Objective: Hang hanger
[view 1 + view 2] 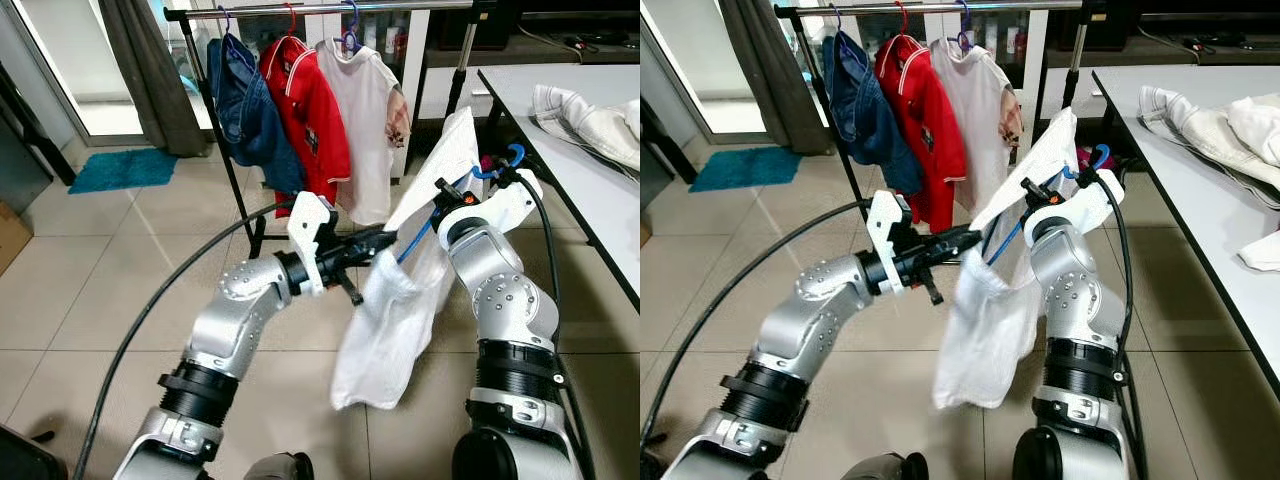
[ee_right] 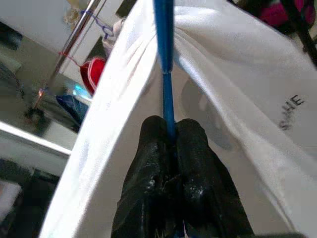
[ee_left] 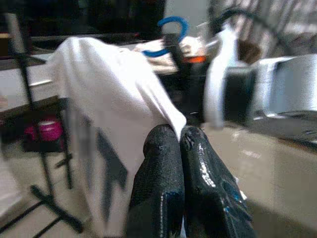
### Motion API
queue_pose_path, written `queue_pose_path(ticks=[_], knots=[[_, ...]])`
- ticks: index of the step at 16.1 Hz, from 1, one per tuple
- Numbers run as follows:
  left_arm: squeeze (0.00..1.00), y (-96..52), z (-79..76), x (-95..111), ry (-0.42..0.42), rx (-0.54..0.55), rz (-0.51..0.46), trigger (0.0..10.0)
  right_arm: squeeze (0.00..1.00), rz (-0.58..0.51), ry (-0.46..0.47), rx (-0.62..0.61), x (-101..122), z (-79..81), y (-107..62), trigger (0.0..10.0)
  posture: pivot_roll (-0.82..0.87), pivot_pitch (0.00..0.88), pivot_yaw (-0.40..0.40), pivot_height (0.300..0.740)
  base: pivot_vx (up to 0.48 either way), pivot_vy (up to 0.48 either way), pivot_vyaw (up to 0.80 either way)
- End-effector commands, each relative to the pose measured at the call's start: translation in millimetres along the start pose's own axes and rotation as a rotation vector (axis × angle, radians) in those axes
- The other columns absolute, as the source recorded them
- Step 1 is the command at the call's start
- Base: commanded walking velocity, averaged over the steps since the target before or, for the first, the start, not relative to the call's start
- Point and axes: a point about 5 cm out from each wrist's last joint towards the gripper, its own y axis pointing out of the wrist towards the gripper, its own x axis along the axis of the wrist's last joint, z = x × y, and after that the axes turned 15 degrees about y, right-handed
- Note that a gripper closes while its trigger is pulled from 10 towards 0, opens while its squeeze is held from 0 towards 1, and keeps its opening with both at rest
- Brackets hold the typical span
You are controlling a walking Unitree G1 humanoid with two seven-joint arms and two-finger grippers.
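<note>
A blue hanger (image 1: 512,155) carries a white shirt (image 1: 400,310) that droops in front of me. My right gripper (image 2: 171,126) is shut on the hanger's blue bar (image 2: 166,49), holding it at chest height right of centre. Reaching across from the left, my left gripper (image 1: 385,240) is shut on a fold of the white shirt (image 3: 119,99) near its side edge. Behind the shirt stands the clothes rack, its metal rail (image 1: 320,10) at the top of the head views.
A denim jacket (image 1: 245,110), a red shirt (image 1: 310,110) and a white T-shirt (image 1: 365,110) hang on the rail. A white table (image 1: 580,160) with piled cloth (image 1: 590,115) runs along the right. A black cable (image 1: 170,290) arcs over the tiled floor; a blue mat (image 1: 120,168) lies far left.
</note>
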Motion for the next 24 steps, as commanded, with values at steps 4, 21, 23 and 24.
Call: queue_pose_path(ticks=[4,21,23,24], knots=[[0.0,-13.4,39.6,-6.5,0.144,0.276,0.164,0.0,0.0,0.117,-0.228,0.065,-8.4,-1.6,-13.7,10.0,0.01,0.0,0.1,0.74,0.0,0.0,0.0],[0.0,15.7,18.8,-12.2,-0.01,0.286,0.132,0.0,0.0,0.223,-0.435,0.075,-18.5,-9.7,-29.6,10.0,0.0,0.0,0.098,0.74,0.0,0.0,0.0],[0.0,21.1,12.8,-7.0,-0.058,0.253,0.087,0.0,0.0,0.238,-0.423,0.073,-21.6,-10.0,-29.4,10.0,0.0,0.0,0.096,0.74,0.0,0.0,0.0],[0.0,22.9,10.9,-4.8,-0.069,0.244,0.071,0.0,0.0,0.247,-0.414,0.069,-23.3,-10.2,-29.2,10.0,0.0,0.0,0.096,0.74,0.0,0.0,0.0]])
